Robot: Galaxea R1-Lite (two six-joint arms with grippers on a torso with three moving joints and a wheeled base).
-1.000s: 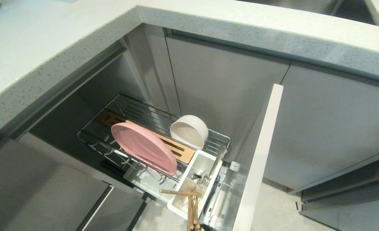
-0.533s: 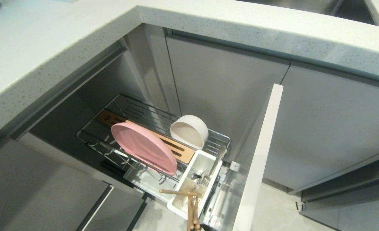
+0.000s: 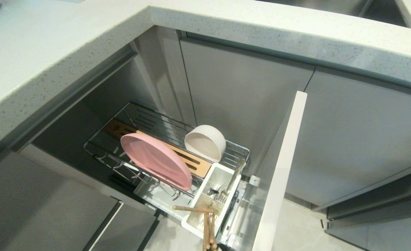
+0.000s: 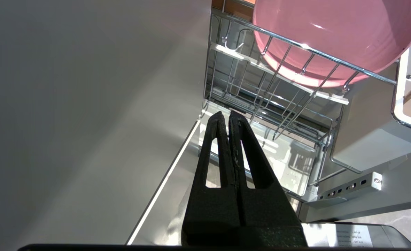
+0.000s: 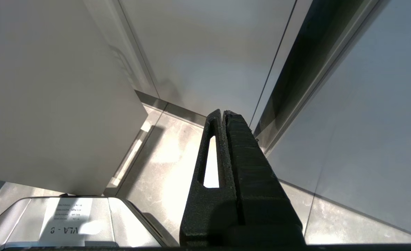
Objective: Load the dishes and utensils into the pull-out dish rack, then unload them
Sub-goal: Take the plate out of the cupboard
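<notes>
The pull-out dish rack stands drawn out from under the counter. A pink plate stands on edge in its prongs, and the same pink plate fills the far part of the left wrist view. A cream-white bowl lies tipped on the wires behind it. The white cutlery tub holds wooden chopsticks and a metal spoon. My left gripper is shut and empty, low in front of the rack. My right gripper is shut and empty, over the floor beside the cabinets.
The rack's pale cabinet front stands out edge-on to the right of the basket. A speckled countertop overhangs the corner above. Grey cabinet doors close the right side. Tiled floor lies below.
</notes>
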